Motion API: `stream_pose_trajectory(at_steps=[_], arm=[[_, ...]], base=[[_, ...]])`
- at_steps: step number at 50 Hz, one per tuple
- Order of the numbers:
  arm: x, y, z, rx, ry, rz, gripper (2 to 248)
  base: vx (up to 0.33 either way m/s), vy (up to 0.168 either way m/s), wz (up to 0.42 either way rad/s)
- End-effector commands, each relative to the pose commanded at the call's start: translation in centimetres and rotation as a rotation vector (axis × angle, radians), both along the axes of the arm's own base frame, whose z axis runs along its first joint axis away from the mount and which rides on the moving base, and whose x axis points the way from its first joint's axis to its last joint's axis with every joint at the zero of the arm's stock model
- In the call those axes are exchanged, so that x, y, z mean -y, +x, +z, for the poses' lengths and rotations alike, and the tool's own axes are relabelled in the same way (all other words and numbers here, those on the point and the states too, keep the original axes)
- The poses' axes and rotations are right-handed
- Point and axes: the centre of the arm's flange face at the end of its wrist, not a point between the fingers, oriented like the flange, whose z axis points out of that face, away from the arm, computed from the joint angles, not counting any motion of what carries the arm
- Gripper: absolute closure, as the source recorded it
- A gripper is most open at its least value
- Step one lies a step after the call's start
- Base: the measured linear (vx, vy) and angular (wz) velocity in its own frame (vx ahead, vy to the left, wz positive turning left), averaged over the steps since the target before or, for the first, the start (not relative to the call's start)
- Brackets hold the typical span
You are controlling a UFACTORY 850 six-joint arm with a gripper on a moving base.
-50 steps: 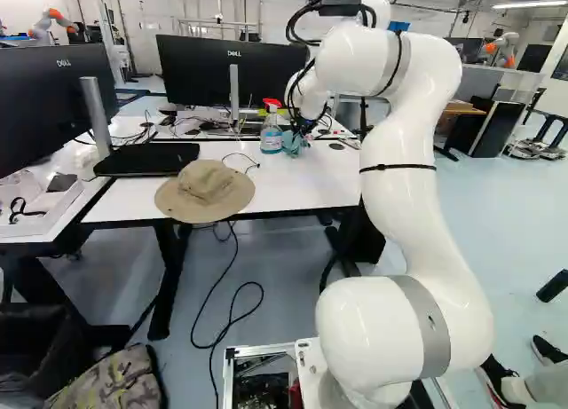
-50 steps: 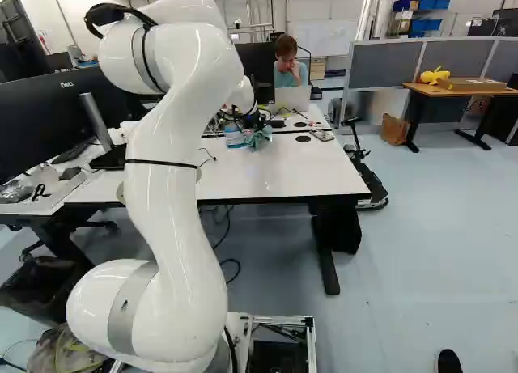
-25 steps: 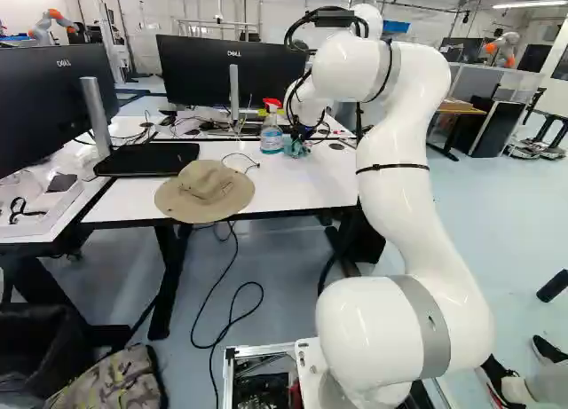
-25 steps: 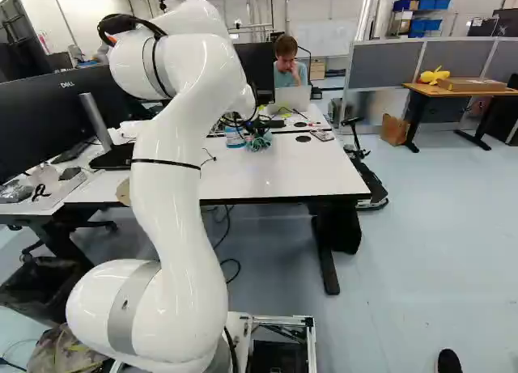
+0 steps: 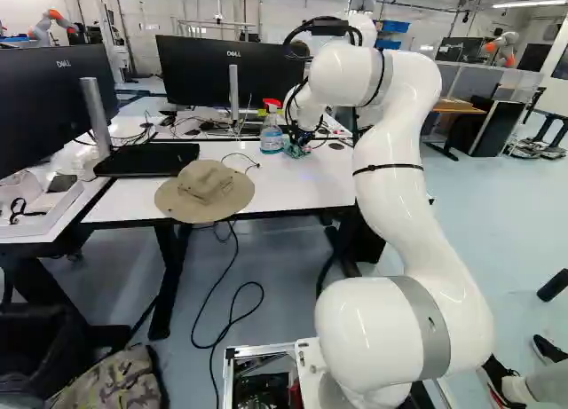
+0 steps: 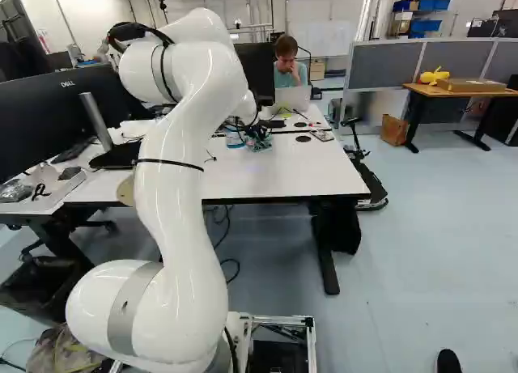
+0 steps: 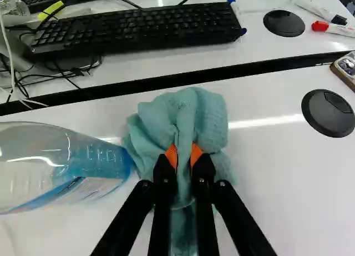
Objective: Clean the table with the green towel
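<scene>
- Pinching the towel (image 7: 177,114) from two sides, the gripper (image 5: 301,139) has its orange pads (image 7: 171,155) sunk into the folds.
- The towel is bunched ahead of and between the fingers, with more cloth showing beneath them. It is down at the bench (image 5: 302,183); how firmly it presses on the top, I cannot tell.
- The arm (image 5: 390,196) rises from its lowest joint, bends over at its upper part and reaches down to the far part of the bench.
- A spray bottle (image 5: 272,138) with a red head stands upright just beside the towel, to its left in the left base view. In the wrist view their outlines meet; whether they touch is unclear.
- A tan hat (image 5: 205,192) lies at the bench's near edge, its brim reaching over.
- A black cable cap (image 7: 330,113) is set in the bench, on the towel's other side from the bottle.
- Beyond a narrow dark gap, a second bench (image 7: 249,50) carries a black keyboard (image 7: 138,27), a blue-capped marker (image 7: 235,11) at the keyboard's end, and a red-capped marker (image 7: 334,29) farther along.
- A monitor (image 5: 226,70) stands behind the bottle in the left base view.
- A dark cable (image 5: 232,320) trails on the floor below the hat.
</scene>
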Motion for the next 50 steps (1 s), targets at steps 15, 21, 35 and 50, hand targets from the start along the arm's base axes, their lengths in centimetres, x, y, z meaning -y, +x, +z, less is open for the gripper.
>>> stream_pose_trajectory(at_steps=[15, 21, 35, 50], arm=[[0.0, 0.0, 0.0, 0.0, 0.0, 0.0, 204], [0.0, 0.4, -0.1, 0.005, 0.0, 0.0, 204], [-0.2, 2.6, -0.4, 0.031, -0.001, 0.004, 204], [-0.2, 2.9, -0.5, 0.035, -0.001, 0.004, 204]], base=[[0.0, 0.0, 0.0], [0.0, 0.0, 0.0], [0.0, 0.0, 0.0], [0.0, 0.0, 0.0]])
